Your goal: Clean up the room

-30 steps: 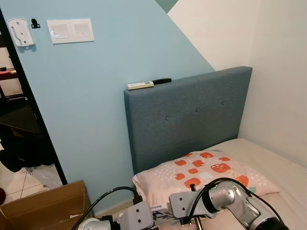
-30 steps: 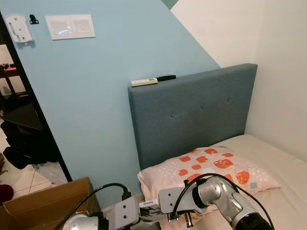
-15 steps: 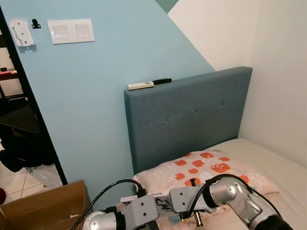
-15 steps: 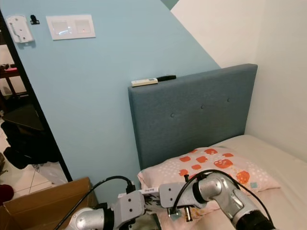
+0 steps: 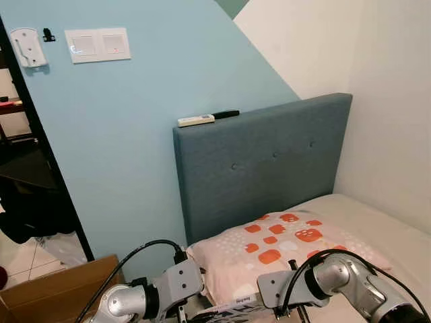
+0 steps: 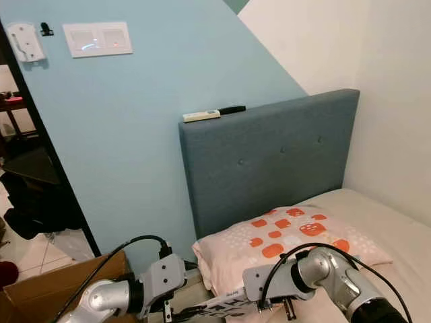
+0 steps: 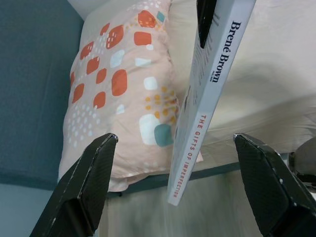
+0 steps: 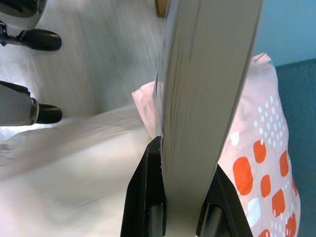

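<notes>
A white paperback book [image 7: 207,94] with red and black lettering on its spine hangs on edge above the bed's side. My right gripper [image 8: 185,163] is shut on it, one black finger on each cover. In the left eye view the book [image 5: 236,308] juts left from the right gripper [image 5: 288,311] at the bottom of the picture. My left gripper [image 7: 176,138] is open, its fingers [image 7: 84,192] spread wide to either side of the book without touching it. A peach pillow [image 5: 283,242] with orange and white patches lies at the head of the bed.
The bed's cream mattress [image 5: 377,229] runs right, under a blue-grey headboard [image 5: 262,161]. A white remote [image 5: 196,120] and a black object [image 5: 225,114] rest on the headboard's top. A cardboard box [image 5: 60,282] stands on the floor at left, beside a dark doorway [image 5: 27,175].
My left arm has moved to the left and up. My right arm has moved to the right with the book still in it.
</notes>
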Motion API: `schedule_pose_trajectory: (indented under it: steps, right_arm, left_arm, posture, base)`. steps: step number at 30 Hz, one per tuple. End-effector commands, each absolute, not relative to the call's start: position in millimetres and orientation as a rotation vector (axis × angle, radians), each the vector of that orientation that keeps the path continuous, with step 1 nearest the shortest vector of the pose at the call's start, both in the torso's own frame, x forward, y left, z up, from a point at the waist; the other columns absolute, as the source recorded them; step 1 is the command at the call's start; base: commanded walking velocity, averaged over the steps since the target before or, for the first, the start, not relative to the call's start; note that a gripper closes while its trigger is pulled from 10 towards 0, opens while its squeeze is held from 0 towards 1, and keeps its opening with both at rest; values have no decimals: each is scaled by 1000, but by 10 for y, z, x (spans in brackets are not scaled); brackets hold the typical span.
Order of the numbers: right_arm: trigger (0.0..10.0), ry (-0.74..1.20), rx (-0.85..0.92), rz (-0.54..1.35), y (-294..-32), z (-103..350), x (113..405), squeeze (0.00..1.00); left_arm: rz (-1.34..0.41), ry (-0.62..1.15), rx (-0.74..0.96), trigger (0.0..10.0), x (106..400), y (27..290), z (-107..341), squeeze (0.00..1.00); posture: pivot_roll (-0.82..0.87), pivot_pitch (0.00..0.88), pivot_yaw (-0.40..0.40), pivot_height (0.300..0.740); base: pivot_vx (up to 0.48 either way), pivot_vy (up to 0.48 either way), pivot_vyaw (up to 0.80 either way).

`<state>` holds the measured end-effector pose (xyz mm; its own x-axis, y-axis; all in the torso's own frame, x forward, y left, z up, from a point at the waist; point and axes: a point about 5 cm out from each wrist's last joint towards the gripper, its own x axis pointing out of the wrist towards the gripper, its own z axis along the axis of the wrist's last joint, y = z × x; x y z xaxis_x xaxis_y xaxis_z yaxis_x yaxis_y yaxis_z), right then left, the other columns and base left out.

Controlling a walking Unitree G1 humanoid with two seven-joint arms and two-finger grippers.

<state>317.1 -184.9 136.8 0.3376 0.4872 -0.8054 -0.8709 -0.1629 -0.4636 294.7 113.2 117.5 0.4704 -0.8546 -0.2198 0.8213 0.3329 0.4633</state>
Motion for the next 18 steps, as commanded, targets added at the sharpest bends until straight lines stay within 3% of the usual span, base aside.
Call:
schedule_pose_trajectory:
  steps: [1, 8, 18]
  right_arm:
    - [10000, 361, -1224, 1282, -1733, 1391, 3161, 0]
    - [10000, 281, -1217, 1317, -1515, 1443, 3169, 0]
    - [10000, 246, -1215, 1336, -1414, 1458, 3166, 0]
  left_arm:
    - [-1103, -42, 569, 10000, 2941, 1171, 1136, 0]
    - [-1210, -18, 533, 10000, 2774, 927, 982, 0]
    - [-1212, -15, 524, 10000, 2779, 883, 962, 0]
  posture:
    - [-24, 59, 74, 740]
    - [-26, 59, 82, 740]
    - [-22, 62, 81, 740]
  base:
    - [0, 0, 0]
    - [0, 0, 0]
    - [0, 0, 0]
